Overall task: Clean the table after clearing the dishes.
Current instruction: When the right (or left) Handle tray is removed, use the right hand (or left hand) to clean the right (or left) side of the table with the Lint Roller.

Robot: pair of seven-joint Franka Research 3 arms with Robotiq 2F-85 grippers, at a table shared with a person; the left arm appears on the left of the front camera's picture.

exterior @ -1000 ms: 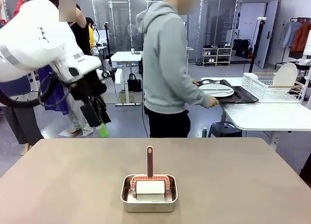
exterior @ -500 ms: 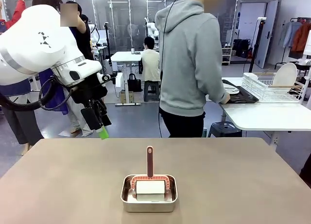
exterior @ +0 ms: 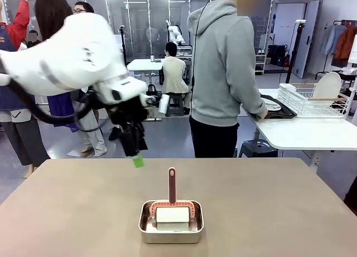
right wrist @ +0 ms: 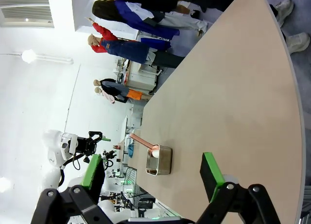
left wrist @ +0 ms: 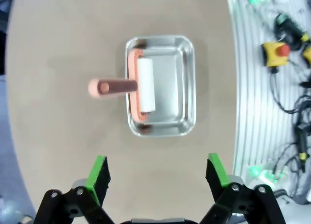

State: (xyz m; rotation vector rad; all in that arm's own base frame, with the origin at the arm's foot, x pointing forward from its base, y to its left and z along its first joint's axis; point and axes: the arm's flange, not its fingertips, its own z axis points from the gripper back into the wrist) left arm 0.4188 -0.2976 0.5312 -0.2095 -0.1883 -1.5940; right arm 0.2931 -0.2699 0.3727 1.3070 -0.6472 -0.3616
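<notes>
Dishes (exterior: 271,104) look cleared, so the wide, empty left jaws must next grip the roller handle (left wrist: 111,86) ahead.

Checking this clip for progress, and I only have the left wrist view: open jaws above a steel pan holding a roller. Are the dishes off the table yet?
Observer: Yes. In the front view a white plate lies on a dark tray on the white side table, with a person in a grey hoodie beside it.
Operator: And the right arm?
Observer: The right gripper has open, empty jaws and looks along the brown table.
</notes>
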